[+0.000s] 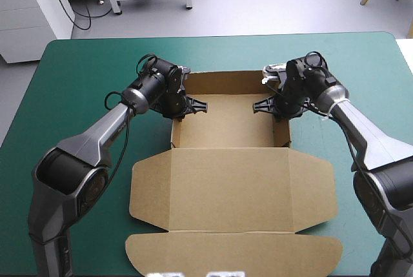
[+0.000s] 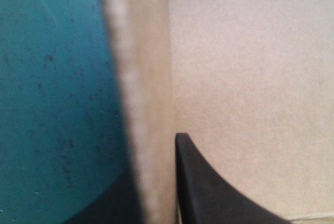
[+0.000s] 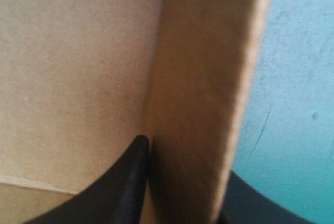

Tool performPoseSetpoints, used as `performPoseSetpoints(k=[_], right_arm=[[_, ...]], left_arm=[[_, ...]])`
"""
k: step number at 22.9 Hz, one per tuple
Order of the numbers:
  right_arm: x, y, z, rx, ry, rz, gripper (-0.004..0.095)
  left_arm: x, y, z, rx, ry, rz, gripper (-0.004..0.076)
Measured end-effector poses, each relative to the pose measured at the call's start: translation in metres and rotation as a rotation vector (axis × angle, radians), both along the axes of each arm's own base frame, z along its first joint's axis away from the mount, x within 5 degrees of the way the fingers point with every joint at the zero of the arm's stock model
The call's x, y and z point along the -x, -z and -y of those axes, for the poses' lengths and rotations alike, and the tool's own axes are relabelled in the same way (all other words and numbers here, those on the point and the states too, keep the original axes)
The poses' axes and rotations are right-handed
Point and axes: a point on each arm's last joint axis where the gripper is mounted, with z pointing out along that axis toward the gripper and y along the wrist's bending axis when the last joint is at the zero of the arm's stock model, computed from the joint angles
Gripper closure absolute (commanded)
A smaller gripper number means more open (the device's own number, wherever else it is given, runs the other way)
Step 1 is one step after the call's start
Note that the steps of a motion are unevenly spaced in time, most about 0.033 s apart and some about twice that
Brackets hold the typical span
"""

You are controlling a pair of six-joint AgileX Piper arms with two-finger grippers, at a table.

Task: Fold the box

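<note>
- The brown box (image 1: 232, 180) lies mid-worktop (image 1: 71, 77) on the teal-green cover. Its far half is a tray with raised walls, and its lid lies flat toward the near edge.
- The left tool (image 1: 182, 104) is clamped on the tray's left wall. One black finger (image 2: 209, 192) is inside, and the outer one is mostly hidden by board.
- The right tool (image 1: 273, 105) straddles the right wall.
- Each wrist view cuts off all but wall, floor and cover.
</note>
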Motion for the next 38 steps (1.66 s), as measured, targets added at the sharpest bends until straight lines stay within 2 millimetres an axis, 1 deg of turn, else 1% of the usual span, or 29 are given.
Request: performPoseSetpoints(k=[1,2,3,4,5,7,9,10,11,13,15,18,19,20,21,22,23,24,25,27,29,31,33,35,36,37,38], right_arm=[[0.0,0.0,0.0,0.001,-0.008,0.004,0.0208],[0.0,0.0,-0.001,0.002,-0.015,0.008,0.0113],[0.0,0.0,-0.001,0.005,-0.023,0.008,0.0097],[0.0,0.0,-0.001,0.006,-0.026,0.008,0.0093],[0.0,0.0,-0.001,0.006,-0.03,0.009,0.0097],[0.0,0.0,-0.001,0.006,-0.031,0.011,0.0097],[0.0,0.0,-0.002,0.0,-0.031,0.011,0.0097],[-0.001,-0.001,-0.002,-0.004,-0.028,0.014,0.0097],[-0.001,-0.001,-0.002,-0.005,-0.026,0.017,0.0097],[-0.002,-0.003,-0.002,-0.01,-0.021,0.026,0.0099],[-0.003,-0.012,-0.003,-0.017,-0.018,0.043,0.0098],[-0.002,-0.035,-0.002,-0.035,-0.014,0.098,0.0098],[0.001,-0.048,0.0,-0.043,-0.013,0.123,0.0098],[0.007,-0.062,0.003,-0.046,-0.007,0.153,0.0098],[0.016,-0.077,0.008,-0.033,0.003,0.172,0.0098],[0.025,-0.089,0.012,-0.023,0.011,0.192,0.0098],[0.036,-0.101,0.016,-0.024,0.019,0.21,0.0098],[0.041,-0.104,0.019,-0.022,0.02,0.214,0.0098],[0.048,-0.108,0.021,-0.024,0.023,0.219,0.0098],[0.058,-0.111,0.024,-0.029,0.031,0.22,0.0098],[0.066,-0.11,0.027,-0.031,0.044,0.211,0.0098],[0.07,-0.106,0.028,-0.032,0.054,0.199,0.0098],[0.07,-0.1,0.028,-0.034,0.063,0.188,0.0098],[0.067,-0.091,0.025,-0.059,0.067,0.202,0.0098],[0.066,-0.089,0.024,-0.071,0.068,0.207,0.0098],[0.064,-0.084,0.023,-0.09,0.075,0.216,0.0098],[0.062,-0.082,0.022,-0.095,0.078,0.216,0.0098]], left_arm=[[0.001,0.001,0.001,-0.01,0.016,-0.006,0.0454],[0.002,0.003,0.001,-0.02,0.026,-0.02,0.0328],[0.002,0.006,0.002,-0.032,0.052,-0.034,0.0262],[0.002,0.007,0.002,-0.036,0.061,-0.037,0.0175],[0.003,0.007,0.002,-0.04,0.066,-0.042,0.0153],[0.003,0.007,0.002,-0.049,0.067,-0.045,0.0153],[0.0,0.0,0.001,-0.055,0.068,-0.016,0.0153],[-0.004,-0.011,0.003,-0.043,0.068,0.022,0.0155],[-0.006,-0.017,0.004,-0.033,0.067,0.043,0.0154],[-0.01,-0.039,0.007,0.007,0.066,0.109,0.0155],[-0.012,-0.059,0.009,0.05,0.072,0.162,0.0155],[-0.01,-0.085,0.009,0.092,0.085,0.227,0.0155],[-0.007,-0.097,0.008,0.1,0.104,0.259,0.017],[-0.003,-0.111,0.005,0.1,0.135,0.299,0.0234],[0.004,-0.13,0.0,0.098,0.171,0.351,0.0351],[0.01,-0.142,-0.004,0.084,0.205,0.388,0.0532],[0.02,-0.16,-0.012,0.062,0.241,0.443,0.063],[0.028,-0.171,-0.018,0.047,0.251,0.473,0.0729],[0.038,-0.184,-0.026,0.029,0.256,0.511,0.0723],[0.053,-0.199,-0.038,-0.002,0.259,0.554,0.0727],[0.072,-0.213,-0.052,-0.021,0.255,0.59,0.0727],[0.092,-0.221,-0.064,-0.028,0.252,0.606,0.0727],[0.105,-0.222,-0.072,-0.032,0.255,0.603,0.0727],[0.134,-0.226,-0.089,-0.035,0.259,0.614,0.0727],[0.146,-0.226,-0.095,-0.035,0.26,0.616,0.0727],[0.163,-0.224,-0.105,-0.037,0.262,0.614,0.0727],[0.173,-0.225,-0.111,-0.032,0.26,0.624,0.0727]])
